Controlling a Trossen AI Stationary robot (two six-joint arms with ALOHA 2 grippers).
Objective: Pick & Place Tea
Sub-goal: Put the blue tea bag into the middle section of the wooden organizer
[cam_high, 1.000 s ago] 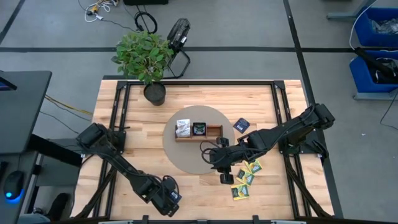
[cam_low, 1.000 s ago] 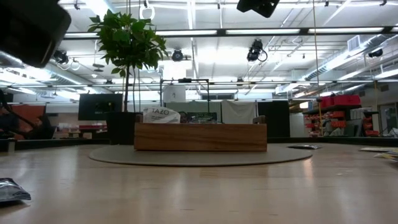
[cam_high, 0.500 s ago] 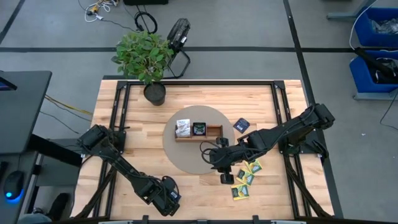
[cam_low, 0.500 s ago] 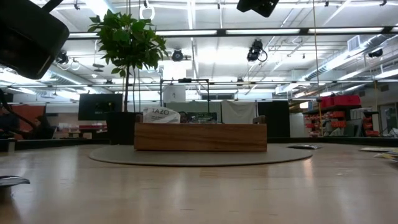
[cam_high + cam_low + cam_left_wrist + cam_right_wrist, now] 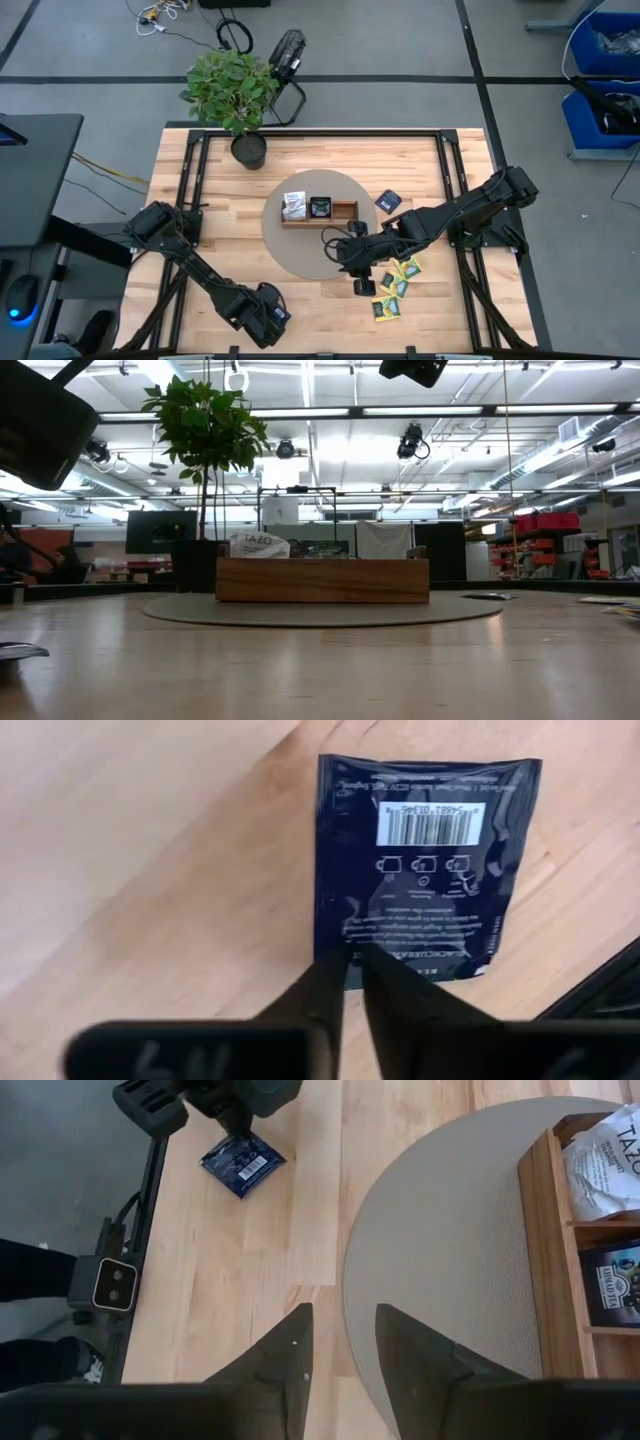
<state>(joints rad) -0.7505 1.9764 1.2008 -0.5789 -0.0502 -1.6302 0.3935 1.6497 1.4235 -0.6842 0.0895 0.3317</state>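
Pinching the near edge of a dark blue tea packet (image 5: 425, 870), the left gripper (image 5: 352, 968) sits far from the wooden tray (image 5: 318, 212), at the table's front edge. The right gripper (image 5: 342, 1332) hovers beside the tray's round mat (image 5: 440, 1240), fingers apart, holding nothing.

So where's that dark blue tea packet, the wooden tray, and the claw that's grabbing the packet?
dark blue tea packet (image 5: 425, 860): left wrist view, middle of its printed face.
wooden tray (image 5: 322, 580): low view, centre of its front wall.
left claw (image 5: 352, 982): left wrist view, midway between its fingertips, at the packet's edge.
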